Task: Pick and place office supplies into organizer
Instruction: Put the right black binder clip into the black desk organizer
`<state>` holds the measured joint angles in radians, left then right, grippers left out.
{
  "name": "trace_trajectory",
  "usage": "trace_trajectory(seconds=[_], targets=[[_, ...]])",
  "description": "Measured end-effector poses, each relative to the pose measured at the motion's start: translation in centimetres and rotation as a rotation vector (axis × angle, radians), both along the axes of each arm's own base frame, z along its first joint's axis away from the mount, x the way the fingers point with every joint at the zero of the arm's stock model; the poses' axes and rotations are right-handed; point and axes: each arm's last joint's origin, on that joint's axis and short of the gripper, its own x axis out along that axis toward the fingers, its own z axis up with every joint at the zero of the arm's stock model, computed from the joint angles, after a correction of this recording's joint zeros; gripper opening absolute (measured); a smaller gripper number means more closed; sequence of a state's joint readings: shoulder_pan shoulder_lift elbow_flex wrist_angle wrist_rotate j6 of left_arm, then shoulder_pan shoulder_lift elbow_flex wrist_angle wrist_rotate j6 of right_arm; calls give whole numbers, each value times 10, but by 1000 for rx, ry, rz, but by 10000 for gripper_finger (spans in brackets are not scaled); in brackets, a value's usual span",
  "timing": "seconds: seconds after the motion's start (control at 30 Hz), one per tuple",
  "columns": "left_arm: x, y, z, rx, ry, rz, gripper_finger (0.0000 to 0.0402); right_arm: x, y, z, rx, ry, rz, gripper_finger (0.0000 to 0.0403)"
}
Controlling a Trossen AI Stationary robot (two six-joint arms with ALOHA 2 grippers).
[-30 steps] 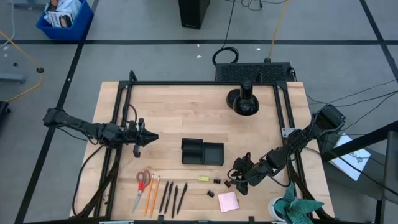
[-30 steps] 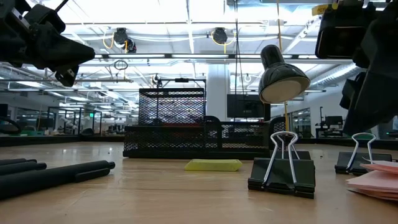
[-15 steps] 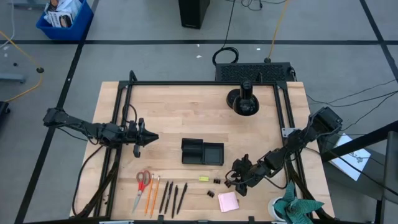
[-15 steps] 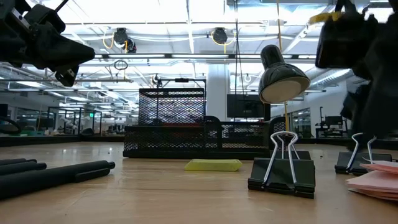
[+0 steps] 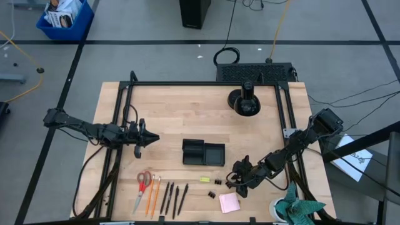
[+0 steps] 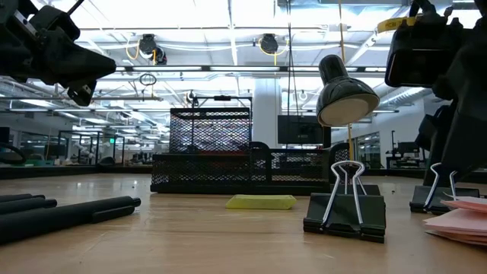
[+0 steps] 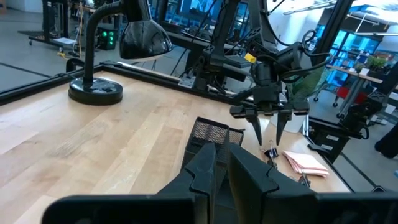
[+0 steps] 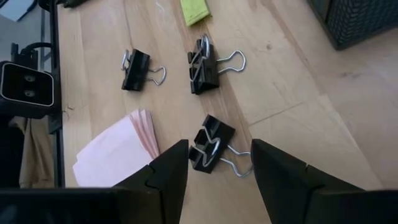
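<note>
The black mesh organizer (image 5: 203, 153) stands at the table's middle. Near the front edge lie red-handled scissors (image 5: 144, 182), orange pencils (image 5: 153, 195), dark pens (image 5: 174, 199), a yellow piece (image 5: 204, 179), a pink sticky pad (image 5: 229, 202) and black binder clips (image 5: 213, 194). My right gripper (image 5: 235, 183) hangs open over the clips, slanting down. In its wrist view its fingers stand on either side of one clip (image 8: 210, 148), above it and apart from it. Two more clips (image 8: 142, 67) (image 8: 207, 65) lie beyond. My left gripper (image 5: 155, 137) waits shut and level, left of the organizer.
A black lamp on a round base (image 5: 244, 102) stands at the far side. A teal cloth (image 5: 301, 210) lies at the front right corner. A black frame rail (image 5: 119, 144) borders the table. Bare wood stretches between the lamp and the organizer.
My right gripper has sunk a little toward the binder clip beside the pink pad and is still open.
</note>
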<state>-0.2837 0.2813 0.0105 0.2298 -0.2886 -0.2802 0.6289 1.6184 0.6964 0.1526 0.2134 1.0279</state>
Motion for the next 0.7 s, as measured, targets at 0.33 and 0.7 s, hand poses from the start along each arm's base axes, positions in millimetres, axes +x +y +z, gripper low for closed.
trace_trajectory(seconds=[0.33,0.7], targets=[[0,0,0,0,1,0,45,0,-1,0,-42,-21,-22,166],[0,0,0,0,1,0,45,0,-1,0,-44,-14,-13,164]])
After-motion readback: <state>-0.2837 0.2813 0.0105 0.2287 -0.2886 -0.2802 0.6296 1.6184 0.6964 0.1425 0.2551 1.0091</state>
